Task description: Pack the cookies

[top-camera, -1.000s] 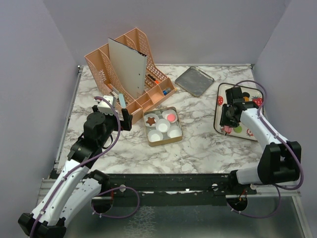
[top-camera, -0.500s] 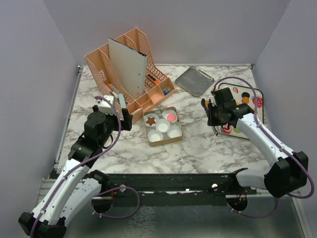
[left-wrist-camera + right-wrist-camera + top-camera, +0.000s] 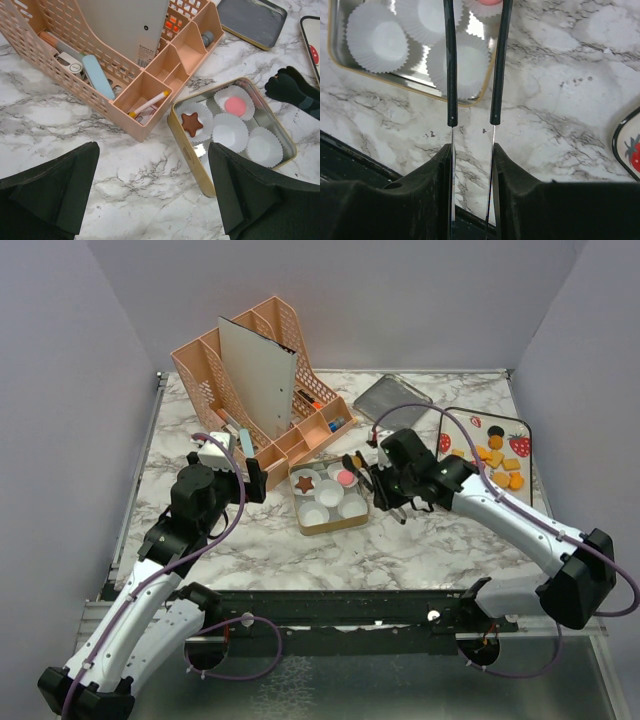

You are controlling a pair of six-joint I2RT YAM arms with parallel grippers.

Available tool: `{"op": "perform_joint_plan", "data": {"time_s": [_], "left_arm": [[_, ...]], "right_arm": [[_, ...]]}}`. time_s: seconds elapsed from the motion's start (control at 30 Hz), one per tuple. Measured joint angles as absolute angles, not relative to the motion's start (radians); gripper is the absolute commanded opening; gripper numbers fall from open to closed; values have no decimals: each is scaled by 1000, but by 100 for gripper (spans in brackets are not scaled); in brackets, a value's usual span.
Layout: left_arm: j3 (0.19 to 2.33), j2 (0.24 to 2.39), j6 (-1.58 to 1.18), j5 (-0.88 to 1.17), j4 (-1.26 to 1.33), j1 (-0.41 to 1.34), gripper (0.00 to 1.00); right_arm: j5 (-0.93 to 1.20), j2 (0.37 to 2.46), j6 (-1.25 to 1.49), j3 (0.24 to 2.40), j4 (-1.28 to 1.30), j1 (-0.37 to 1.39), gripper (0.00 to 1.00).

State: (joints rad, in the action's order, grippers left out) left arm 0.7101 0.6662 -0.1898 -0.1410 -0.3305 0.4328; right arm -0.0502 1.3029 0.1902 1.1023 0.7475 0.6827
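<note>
An open gold tin [image 3: 305, 525] sits mid-table with several white paper cups in it. One cup holds a brown star cookie [image 3: 304, 482] [image 3: 191, 123], another a pink round cookie [image 3: 345, 478] [image 3: 234, 105]. More cookies [image 3: 497, 455], mostly orange squares, lie on the strawberry-print tray [image 3: 520, 425] at the right. My right gripper [image 3: 385, 485] [image 3: 472, 150] is shut on black-tipped metal tongs [image 3: 353, 465] [image 3: 451, 75] that reach over the tin's right side. I cannot tell whether the tong tips hold anything. My left gripper [image 3: 240, 458] [image 3: 152, 190] hangs open left of the tin.
A peach desk organizer [image 3: 250, 390] with a white board and small items stands behind the tin, close to the left gripper. The grey tin lid [image 3: 392, 403] [image 3: 250, 20] lies at the back. Walls close in the table on three sides.
My right arm has swung left from the strawberry tray to the tin, carrying the tongs. The left arm has not moved.
</note>
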Motion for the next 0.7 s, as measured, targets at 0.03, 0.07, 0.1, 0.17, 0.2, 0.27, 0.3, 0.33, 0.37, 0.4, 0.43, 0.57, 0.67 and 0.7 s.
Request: {"op": "perform_joint_plan", "data": {"time_s": [0.03, 0.07, 0.1, 0.17, 0.2, 0.27, 0.3, 0.33, 0.37, 0.4, 0.43, 0.57, 0.67, 0.7], "left_arm": [[710, 666, -189, -141, -331, 432, 99], [710, 666, -189, -142, -331, 431, 99], [710, 666, -189, -142, -331, 431, 99], [710, 666, -189, -142, -331, 431, 99], [710, 667, -189, -142, -331, 428, 99], [710, 667, -189, -142, -331, 426, 99], [710, 667, -189, -142, -331, 426, 99], [710, 667, -189, -142, -331, 426, 99], [710, 667, -189, -142, -331, 426, 99], [710, 667, -189, -142, -331, 425, 99], [710, 667, -189, -142, -331, 425, 99], [710, 669, -190, -142, -331, 425, 99], [710, 671, -189, -142, -331, 425, 99], [710, 672, -190, -142, -330, 425, 99]], "right_arm": [[-46, 1314, 190, 1110, 746, 700, 24], [-43, 1328, 189, 1115, 742, 719, 24], [-41, 1343, 189, 1121, 741, 736, 24], [-37, 1372, 188, 1127, 738, 765, 24], [-35, 1386, 186, 1127, 736, 777, 24], [-35, 1411, 184, 1127, 735, 798, 24], [-35, 1422, 183, 1127, 736, 806, 24], [-34, 1431, 183, 1127, 735, 814, 24], [-34, 1441, 182, 1128, 736, 821, 24], [-35, 1451, 182, 1129, 735, 828, 25], [-35, 1461, 181, 1131, 736, 834, 25], [-35, 1500, 181, 1145, 735, 850, 26], [-35, 1520, 177, 1153, 736, 854, 27], [-35, 1527, 175, 1157, 736, 854, 28]]}}
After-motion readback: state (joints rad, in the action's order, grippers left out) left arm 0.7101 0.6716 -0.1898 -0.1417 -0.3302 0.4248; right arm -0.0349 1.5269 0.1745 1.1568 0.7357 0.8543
